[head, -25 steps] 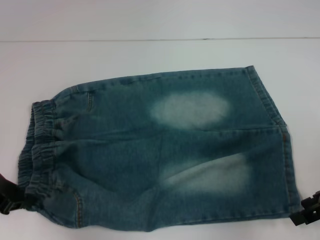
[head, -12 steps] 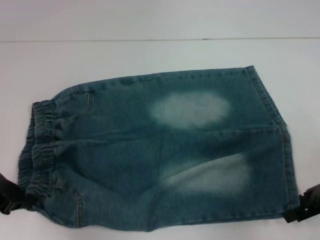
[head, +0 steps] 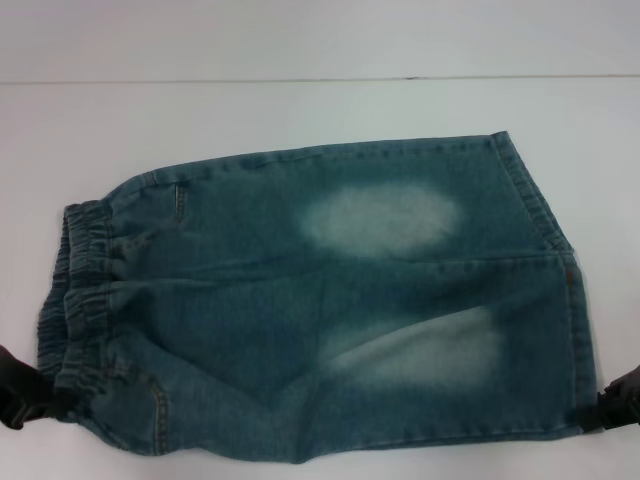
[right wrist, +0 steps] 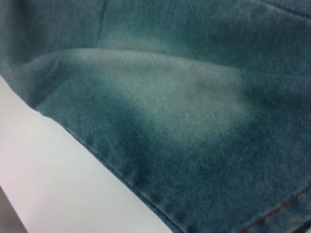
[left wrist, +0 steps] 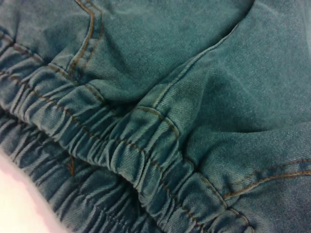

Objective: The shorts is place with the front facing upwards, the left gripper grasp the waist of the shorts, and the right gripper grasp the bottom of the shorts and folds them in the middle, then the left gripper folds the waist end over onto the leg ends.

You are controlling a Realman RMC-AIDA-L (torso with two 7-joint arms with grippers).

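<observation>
Blue denim shorts (head: 320, 300) lie flat on the white table, elastic waist (head: 75, 300) at the left and leg hems (head: 560, 290) at the right. My left gripper (head: 22, 395) shows as a dark shape at the near corner of the waist, touching the cloth. Against the near corner of the leg hem sits my right gripper (head: 622, 400), mostly cut off by the picture's edge. The left wrist view is filled with the gathered waistband (left wrist: 121, 160). A faded denim leg fills most of the right wrist view, with white table at the lower left.
The white table (head: 320, 115) stretches behind the shorts to a pale back wall. A narrow strip of table runs along the near side.
My right gripper has crept a little upward at the leg hem corner. The left gripper and the shorts have barely shifted.
</observation>
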